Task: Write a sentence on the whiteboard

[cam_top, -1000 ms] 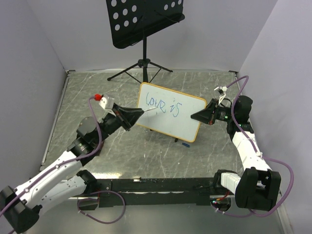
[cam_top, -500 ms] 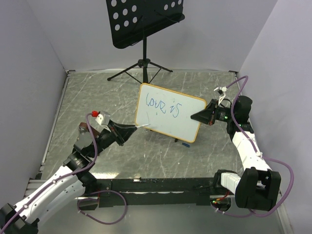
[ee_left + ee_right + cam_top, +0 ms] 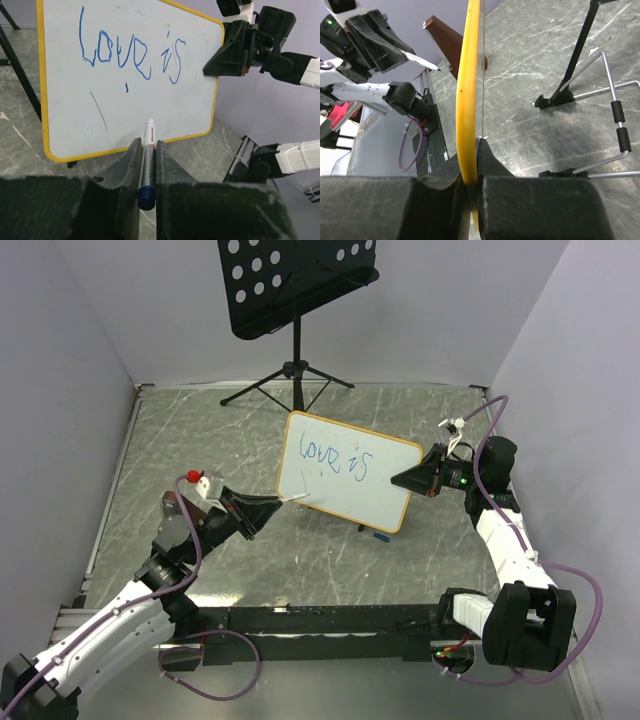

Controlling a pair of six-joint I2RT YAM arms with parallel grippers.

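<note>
Off the whiteboard [image 3: 382, 502], left tool [image 3: 283, 500], lower now

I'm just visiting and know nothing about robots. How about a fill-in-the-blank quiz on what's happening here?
The sentence on the whiteboard is written in ___ ink.
So far it reads "love ___".
The left tool is shut on a ___.
The right tool is shut on the edge of the ___.
Missing words: blue; is; marker; whiteboard.
</note>
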